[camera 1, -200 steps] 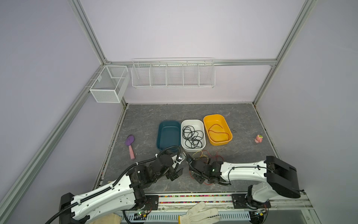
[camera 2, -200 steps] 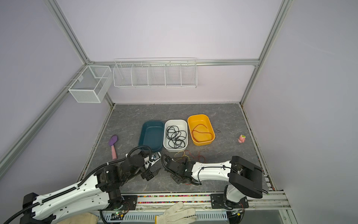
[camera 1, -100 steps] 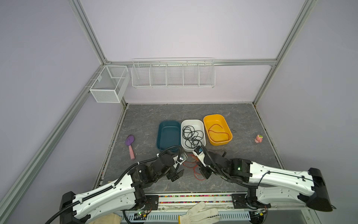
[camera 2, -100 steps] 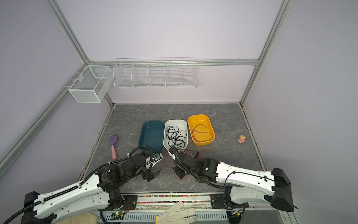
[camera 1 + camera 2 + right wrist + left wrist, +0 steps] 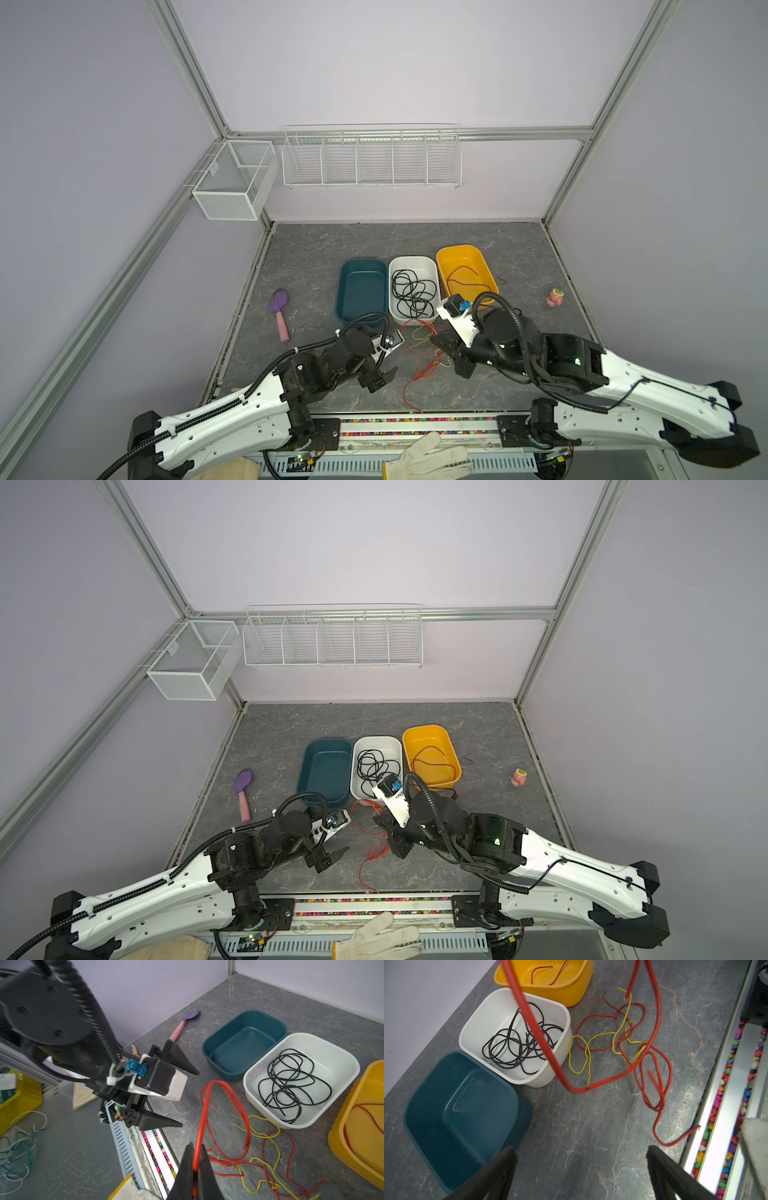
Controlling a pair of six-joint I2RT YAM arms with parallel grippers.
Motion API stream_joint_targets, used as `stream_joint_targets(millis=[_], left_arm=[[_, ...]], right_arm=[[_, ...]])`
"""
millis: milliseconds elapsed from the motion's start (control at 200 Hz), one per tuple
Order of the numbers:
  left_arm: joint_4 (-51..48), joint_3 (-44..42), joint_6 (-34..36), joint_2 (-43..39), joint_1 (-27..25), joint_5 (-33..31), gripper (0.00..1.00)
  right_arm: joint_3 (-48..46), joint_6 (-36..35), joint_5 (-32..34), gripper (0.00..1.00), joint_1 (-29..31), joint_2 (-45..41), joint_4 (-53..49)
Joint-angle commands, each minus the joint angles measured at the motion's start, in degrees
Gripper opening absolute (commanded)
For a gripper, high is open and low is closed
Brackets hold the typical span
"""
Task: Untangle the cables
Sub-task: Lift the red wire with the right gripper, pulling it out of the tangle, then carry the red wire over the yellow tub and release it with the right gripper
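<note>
Here right gripper (image 5: 196, 1147) pinched the red cable (image 5: 204, 1109), its slack tangled with yellow cable (image 5: 589, 1064) ahead of wide-open, empty left gripper (image 5: 580, 1149).

Left arm (image 5: 224, 428), right arm (image 5: 665, 405): white link shells, black joint housings, small round screw holes. Black corrugated hose (image 5: 97, 1020) runs along each. Left gripper (image 5: 189, 1099): black tapered wedge fingers (image 5: 178, 1057); white camera bracket (image 5: 176, 1086), blue connector clip (image 5: 135, 1067) at the hose end. Green indicator light (image 5: 575, 360) on right elbow housing.
</note>
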Motion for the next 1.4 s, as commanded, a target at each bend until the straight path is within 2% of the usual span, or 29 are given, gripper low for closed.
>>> stream_joint_targets(millis=[0,375,490,630,690,780,999,1214,1394], left_arm=[[1.57,-0.33,-1.51,-1.46,-0.19,4.19,0.98],[9.06,-0.12,-5.08,-11.33,-0.18,7.27,1.0],[6.49,1.18,-4.62,-12.08,-0.18,6.61,1.0],[2.72,1.69,-1.53,-11.61,-0.2,1.77,1.0],[1.96,1.57,-0.98,-10.91,-0.23,0.12,1.0],[2.82,0.14,-1.22,-9.88,-0.25,-0.46,1.0],[3.27,-1.12,-1.66,-4.38,-0.21,0.99,1.0],[2.48,-0.94,-0.9,1.69,-0.2,0.45,1.0],[3.58,-1.6,-0.61,1.13,-0.24,-2.08,1.0]], right_arm=[[2.14,-1.33,-2.88,0.07,0.28,-1.47,-0.18],[3.45,-1.87,-5.83,0.07,-0.08,-2.09,-0.57],[3.63,-1.65,-0.66,0.07,-0.45,-2.73,-2.52],[4.33,-0.02,10.1,0.06,-2.79,-3.2,-6.03],[4.16,0.77,12.09,0.06,-5.51,-3.4,-6.8],[3.8,2.4,10.36,0.06,-11.87,-3.09,-7.03],[6.44,5.37,-2.1,0.06,-28.7,3.36,-8.68],[10.27,6.13,-8.01,0.06,-38.96,11.62,-8.64],[12.22,6.94,-11.61,0.06,-46.48,18.79,-7.18]])
